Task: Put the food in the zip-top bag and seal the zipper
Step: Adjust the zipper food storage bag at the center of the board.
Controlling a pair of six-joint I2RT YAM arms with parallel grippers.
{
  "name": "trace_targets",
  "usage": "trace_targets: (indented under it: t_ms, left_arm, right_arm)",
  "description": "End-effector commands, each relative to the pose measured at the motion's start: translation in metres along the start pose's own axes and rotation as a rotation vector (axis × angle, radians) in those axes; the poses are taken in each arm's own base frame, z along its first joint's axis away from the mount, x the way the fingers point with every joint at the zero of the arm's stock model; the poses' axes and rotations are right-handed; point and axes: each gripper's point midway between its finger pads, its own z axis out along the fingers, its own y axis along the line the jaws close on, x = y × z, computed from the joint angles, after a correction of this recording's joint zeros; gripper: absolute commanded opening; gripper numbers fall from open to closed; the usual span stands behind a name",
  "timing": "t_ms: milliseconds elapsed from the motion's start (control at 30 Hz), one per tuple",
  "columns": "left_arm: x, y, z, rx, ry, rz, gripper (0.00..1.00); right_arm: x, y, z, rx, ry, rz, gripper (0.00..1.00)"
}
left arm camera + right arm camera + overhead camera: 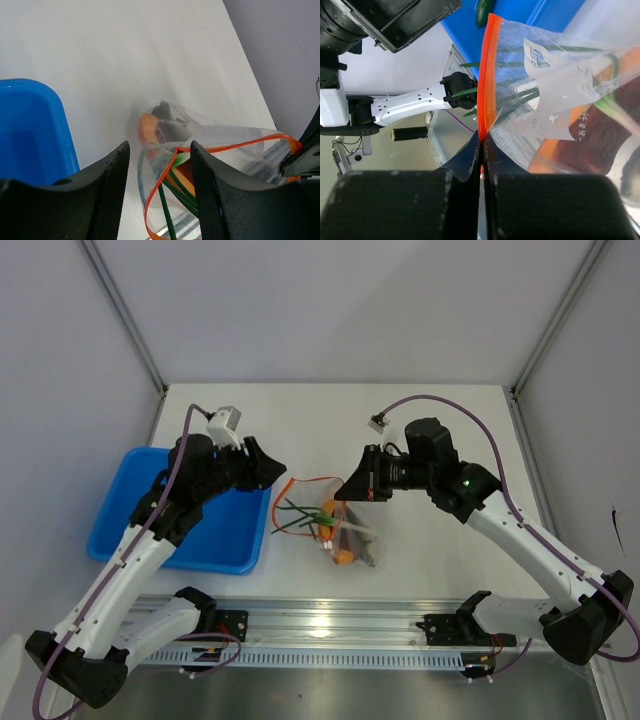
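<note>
The zip-top bag (345, 540) is located at mid-table (430, 430), with the food (602, 135) inside it; the green stalks (292, 510) appear to protrude from the mouth. The right claw (482, 150) is clamped on the zipper (487, 75). The left claw (159, 165) is held apart astride the same strip, seemingly without contact. The film is judged light, limp and slippery, so it should be gripped only at the stiffer zipper.

In the left wrist view the blue plastic tray (30, 130) runs off the left edge and passes behind the left gripper (159, 149). The thin dark-green stalks (166, 215) leave the bottom edge. From the right wrist, the small clear plastic bag (560, 100) is cropped at the right (its dark-red meat slab (610, 135) too). The lower end of the red-orange zipper strip (487, 75) is hidden inside the pinched right gripper (482, 144).
</note>
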Motion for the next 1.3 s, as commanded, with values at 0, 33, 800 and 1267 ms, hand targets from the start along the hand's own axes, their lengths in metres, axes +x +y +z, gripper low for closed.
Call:
trace_targets:
  t_ms: [0,33,800,1267]
  left_arm:
    - [-0.023,-0.003,-0.009,-0.003,-0.083,0.032,0.55]
    - [-0.019,0.000,-0.008,-0.007,-0.076,0.029,0.55]
    - [0.043,0.000,0.016,0.117,0.121,-0.020,0.05]
    - [-0.001,-0.107,-0.015,0.625,0.152,-0.070,0.01]
  right_arm:
    - [-0.008,0.021,-0.007,-0.057,-0.025,-0.054,0.00]
    - [-0.007,0.021,-0.007,-0.059,-0.023,-0.056,0.00]
    - [-0.013,0.027,-0.005,-0.067,-0.033,-0.061,0.00]
    - [-0.030,0.002,-0.010,0.181,-0.110,-0.231,0.00]
